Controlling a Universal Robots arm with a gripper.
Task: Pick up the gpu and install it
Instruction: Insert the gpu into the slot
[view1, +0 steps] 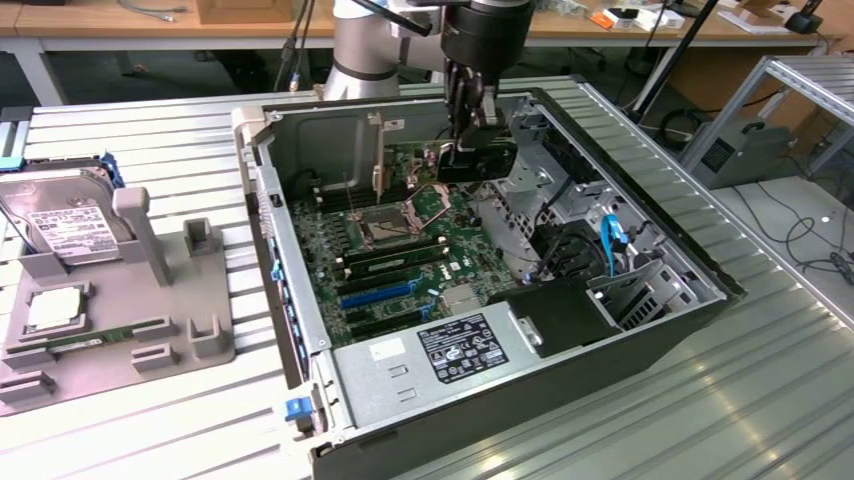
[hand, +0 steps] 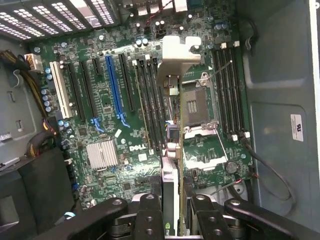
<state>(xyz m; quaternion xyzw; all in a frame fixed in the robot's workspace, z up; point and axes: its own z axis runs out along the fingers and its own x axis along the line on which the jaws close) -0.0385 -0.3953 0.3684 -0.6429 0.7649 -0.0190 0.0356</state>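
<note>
Open case (view1: 574, 385), motherboard (view1: 400, 262) inside, and at upper centre of the exterior frame we see the gpu (view1: 478, 165) clamped edge-down in the gripper (view1: 467, 142) above it, so we judge install underway; seating calls for lining its edge over the blue slot (hand: 114, 82).

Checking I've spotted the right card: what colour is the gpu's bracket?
The bracket is plain silver metal, clearest in the wrist view.

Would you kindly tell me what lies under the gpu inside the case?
Under the gpu, clamped in the gripper, lies the green motherboard: memory slots and the CPU socket. The strip directly beneath the card is covered.
</note>
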